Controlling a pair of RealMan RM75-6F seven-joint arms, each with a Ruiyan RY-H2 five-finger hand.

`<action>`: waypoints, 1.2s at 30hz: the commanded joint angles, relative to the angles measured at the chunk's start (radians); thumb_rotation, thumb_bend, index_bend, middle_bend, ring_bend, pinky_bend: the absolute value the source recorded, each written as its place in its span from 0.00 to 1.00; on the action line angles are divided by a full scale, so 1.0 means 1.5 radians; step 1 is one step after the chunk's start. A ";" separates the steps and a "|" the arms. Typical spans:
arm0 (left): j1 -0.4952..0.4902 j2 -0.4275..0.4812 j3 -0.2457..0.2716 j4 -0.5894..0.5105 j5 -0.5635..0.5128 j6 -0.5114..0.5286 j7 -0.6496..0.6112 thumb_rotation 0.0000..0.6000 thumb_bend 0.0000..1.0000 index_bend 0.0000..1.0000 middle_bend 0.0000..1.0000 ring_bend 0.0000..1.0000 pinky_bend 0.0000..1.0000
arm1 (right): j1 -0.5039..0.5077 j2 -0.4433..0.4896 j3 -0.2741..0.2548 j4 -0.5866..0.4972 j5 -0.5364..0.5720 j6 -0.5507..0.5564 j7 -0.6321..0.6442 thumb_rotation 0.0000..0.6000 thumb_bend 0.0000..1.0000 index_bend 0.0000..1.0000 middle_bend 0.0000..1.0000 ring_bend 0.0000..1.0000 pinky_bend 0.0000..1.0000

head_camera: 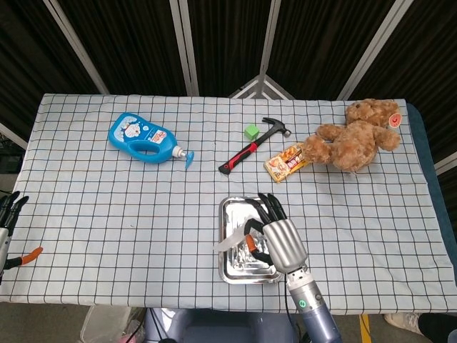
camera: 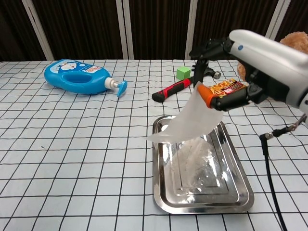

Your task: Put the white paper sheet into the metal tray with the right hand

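One white paper sheet [camera: 192, 123] hangs slanting from the right hand [camera: 250, 72] toward the metal tray's [camera: 239, 179] left rim

tray [camera: 240, 185] interior: open | hammer [camera: 175, 88], snack pack [camera: 224, 90]: just behind

Head view high, looking down; chest view low, closer; both share metal tray [head_camera: 227, 214] [camera: 161, 192].

Right hand [head_camera: 277, 236]: silver-grey shell back, black fingers [camera: 208, 48], orange thumb tip. A green indicator light is seen on the grey wrist, and a thin black cable beneath. Left hand [head_camera: 7, 221]: black fingers, orange thumb tip.
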 commanded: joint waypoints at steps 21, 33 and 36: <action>-0.001 -0.002 -0.001 -0.002 -0.008 -0.004 0.012 1.00 0.00 0.00 0.00 0.00 0.00 | -0.023 0.093 -0.093 0.101 -0.005 -0.083 0.168 1.00 0.60 0.67 0.18 0.00 0.00; -0.001 -0.003 0.000 -0.003 -0.007 -0.004 0.014 1.00 0.00 0.00 0.00 0.00 0.00 | 0.001 0.153 -0.124 0.099 -0.080 -0.135 0.255 1.00 0.61 0.68 0.18 0.00 0.00; 0.000 -0.003 0.000 -0.003 -0.007 -0.003 0.016 1.00 0.00 0.00 0.00 0.00 0.00 | 0.009 0.155 -0.124 0.100 -0.084 -0.149 0.260 1.00 0.61 0.69 0.18 0.00 0.00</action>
